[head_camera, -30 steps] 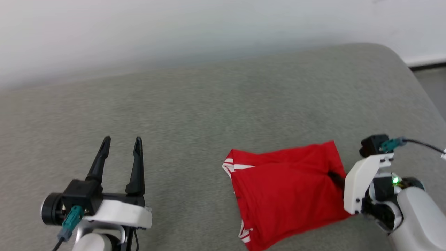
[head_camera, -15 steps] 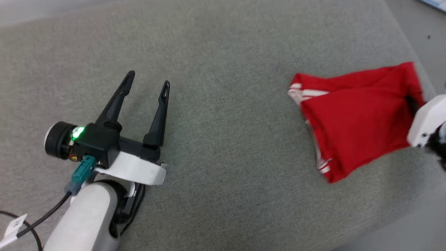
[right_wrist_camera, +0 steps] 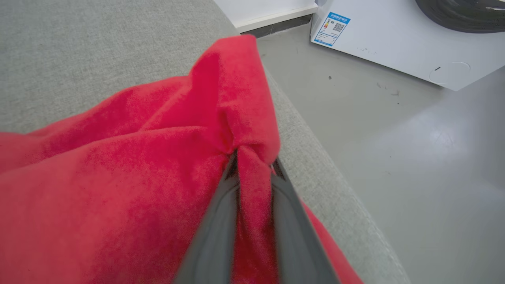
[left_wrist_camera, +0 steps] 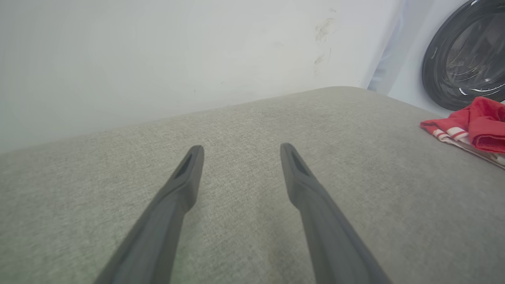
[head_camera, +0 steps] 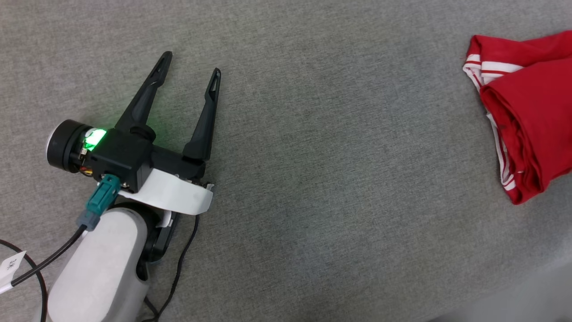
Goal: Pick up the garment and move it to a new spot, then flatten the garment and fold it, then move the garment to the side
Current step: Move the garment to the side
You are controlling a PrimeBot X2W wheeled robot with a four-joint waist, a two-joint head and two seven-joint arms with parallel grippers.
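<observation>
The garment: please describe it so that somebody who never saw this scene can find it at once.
Start from the wide grey cushion and follow it to its right edge, near the white machine on the floor. There lies the garment, a folded bundle pinched by the right gripper. It is bright red with white-striped trim, unlike the plain grey fabric around it.

The garment is red, its trim striped red and white. The surface is flecked grey-green. The left gripper is black, with a white bracket, green light and teal plug. The floor is pale grey.
</observation>
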